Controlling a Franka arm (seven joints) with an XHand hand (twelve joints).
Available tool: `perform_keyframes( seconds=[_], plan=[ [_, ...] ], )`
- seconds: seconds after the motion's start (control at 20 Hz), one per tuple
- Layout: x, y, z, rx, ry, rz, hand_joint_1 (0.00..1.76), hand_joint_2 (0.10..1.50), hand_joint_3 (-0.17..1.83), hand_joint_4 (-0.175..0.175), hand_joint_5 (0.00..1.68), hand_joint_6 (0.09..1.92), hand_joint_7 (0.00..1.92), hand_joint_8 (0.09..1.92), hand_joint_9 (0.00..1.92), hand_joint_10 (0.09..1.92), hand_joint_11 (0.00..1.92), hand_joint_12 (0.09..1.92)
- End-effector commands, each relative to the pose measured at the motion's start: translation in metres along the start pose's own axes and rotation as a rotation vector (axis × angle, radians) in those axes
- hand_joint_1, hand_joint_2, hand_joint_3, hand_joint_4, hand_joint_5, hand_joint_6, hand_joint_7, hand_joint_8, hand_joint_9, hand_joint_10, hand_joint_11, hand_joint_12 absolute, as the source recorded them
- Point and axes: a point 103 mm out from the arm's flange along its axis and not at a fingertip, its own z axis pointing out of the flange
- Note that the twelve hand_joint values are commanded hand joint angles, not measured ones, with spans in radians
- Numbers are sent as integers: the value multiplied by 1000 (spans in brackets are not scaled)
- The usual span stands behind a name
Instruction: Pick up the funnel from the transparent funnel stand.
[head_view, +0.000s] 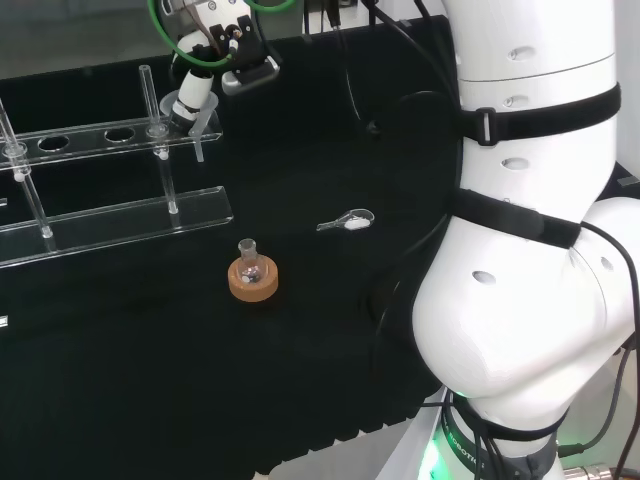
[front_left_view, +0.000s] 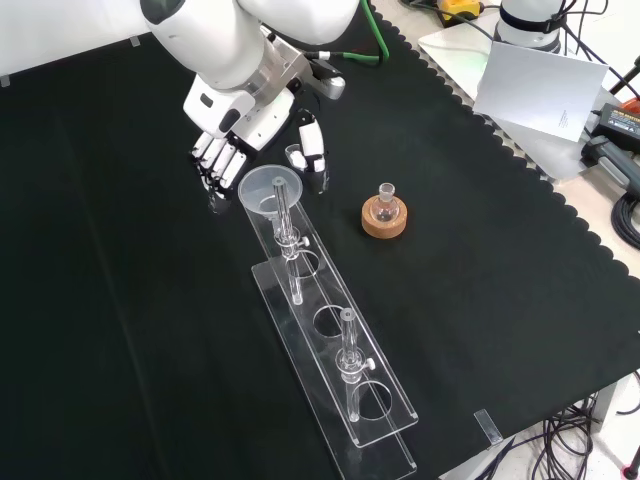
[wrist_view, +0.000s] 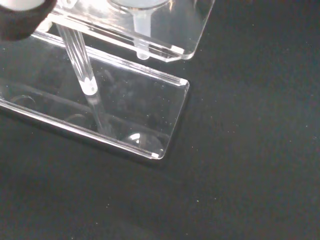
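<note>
funnel (front_left_view: 268, 188) sits in the end hole of the transparent funnel stand (front_left_view: 385, 418), at the end nearest the arm. in the front view its wide clear bowl rests on the upper shelf, just beside one of the stand's upright posts. the hand (front_left_view: 235, 135) is right at that end: its black-and-white fingers (front_left_view: 212, 155) point down at the left of the bowl and the thumb (front_left_view: 313, 140) comes down at the right, so the funnel lies between them. the fingers look fairly straight and i cannot make out any of them touching the bowl, so the hand reads as released, bracketing the funnel and not grasping it.

the head view gives the side profile the front view lacks: the funnel's spout hangs below the upper shelf, slanting a little, and a white fingertip with a black band sits against or just above the bowl's rim; whether it touches i cannot tell.

the wrist view looks along the stand's end: the spout tip pokes through the upper shelf, above the base plate, with a clear post close by.

a small flask (front_left_view: 385, 197) on a cork ring (front_left_view: 384, 221) stands well apart from the stand. the head view also shows a clear spoon (head_view: 346, 223) lying on the black cloth (front_left_view: 120, 330).
</note>
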Motion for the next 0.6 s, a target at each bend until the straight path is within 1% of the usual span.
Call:
perform_keyframes(
  seconds=[0.05, 0.6],
  plan=[
    [-3, 0, 1, 6, -6, 5, 643, 674, 52, -30, 163, 87, 223, 581, 112, 839, 0, 1190],
    [-11, 3, 5, 17, -5, 21, 650, 692, 60, -26, 225, 87, 285, 597, 126, 838, 0, 1191]
  ],
)
